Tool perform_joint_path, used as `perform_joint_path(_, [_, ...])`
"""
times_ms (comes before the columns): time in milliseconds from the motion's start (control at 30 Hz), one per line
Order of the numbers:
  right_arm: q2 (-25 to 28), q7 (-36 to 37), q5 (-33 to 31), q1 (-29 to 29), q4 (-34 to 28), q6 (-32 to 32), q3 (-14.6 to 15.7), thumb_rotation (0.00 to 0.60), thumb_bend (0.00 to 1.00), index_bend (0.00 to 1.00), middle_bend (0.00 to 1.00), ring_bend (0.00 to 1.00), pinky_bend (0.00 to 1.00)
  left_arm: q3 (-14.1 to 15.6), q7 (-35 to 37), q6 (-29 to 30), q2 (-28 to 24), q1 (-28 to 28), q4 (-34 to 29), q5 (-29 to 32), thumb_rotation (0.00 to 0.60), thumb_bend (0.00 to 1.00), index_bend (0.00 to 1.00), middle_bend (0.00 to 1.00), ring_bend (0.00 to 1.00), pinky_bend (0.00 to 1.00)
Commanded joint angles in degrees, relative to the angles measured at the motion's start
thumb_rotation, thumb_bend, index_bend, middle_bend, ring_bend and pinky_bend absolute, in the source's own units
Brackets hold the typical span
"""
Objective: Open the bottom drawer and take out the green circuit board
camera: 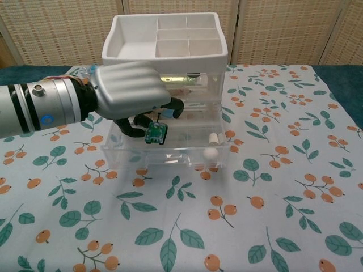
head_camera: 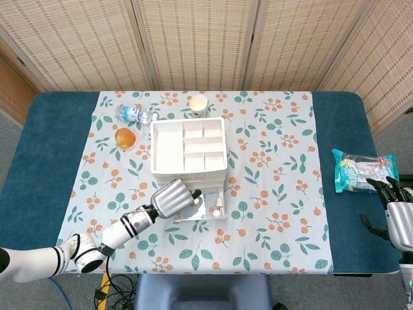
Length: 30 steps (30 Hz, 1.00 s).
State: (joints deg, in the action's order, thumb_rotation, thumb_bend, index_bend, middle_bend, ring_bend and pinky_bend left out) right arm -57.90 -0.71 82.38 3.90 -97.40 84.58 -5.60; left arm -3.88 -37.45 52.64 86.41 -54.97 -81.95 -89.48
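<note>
The clear drawer unit [camera: 193, 102] with a white compartment tray on top stands mid-table, its bottom drawer [camera: 170, 150] pulled out toward me. My left hand [camera: 127, 93] reaches down into that drawer from the left toward the small green circuit board [camera: 155, 134], which stands tilted inside the drawer. In the head view the left hand [head_camera: 171, 199] covers the drawer's left part and hides the board. My right hand [head_camera: 400, 219] hovers at the table's far right edge, fingers spread, holding nothing.
A white ball lies inside the drawer, near its front. Behind the unit are a paper cup [head_camera: 198, 104], a lying water bottle [head_camera: 135, 114] and an orange cup [head_camera: 126, 138]. A snack bag [head_camera: 361, 170] lies just beyond the right hand.
</note>
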Motion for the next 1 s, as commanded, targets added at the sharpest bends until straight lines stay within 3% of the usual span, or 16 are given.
perform_joint_path(33, [-0.03,0.08,-0.03,0.04,0.07,-0.09,-0.01,0.600,0.29,0.14,0.22,0.13,0.21,0.20,-1.59,0.10,0.27,0.09,-0.13,-0.19,0.600,0.22,0.33,1.00,1.00,1.00])
perform_joint_path(567, [0.00,0.35,-0.01,-0.17,0.18,0.09,0.07,0.600,0.29,0.14,0.22,0.13,0.21,0.83,-5.93,-1.51,0.63,-0.27,0.42,-0.13,0.600,0.22,0.33,1.00,1.00,1.00])
perform_joint_path(1000, [0.01,0.37,-0.06,-0.37,0.14,0.33,0.06,0.600,0.29,0.14,0.22,0.13,0.21,1.36,-4.89,-1.67,1.66,-0.87,2.78,-1.80,0.600,0.25,0.37,1.00,1.00,1.00])
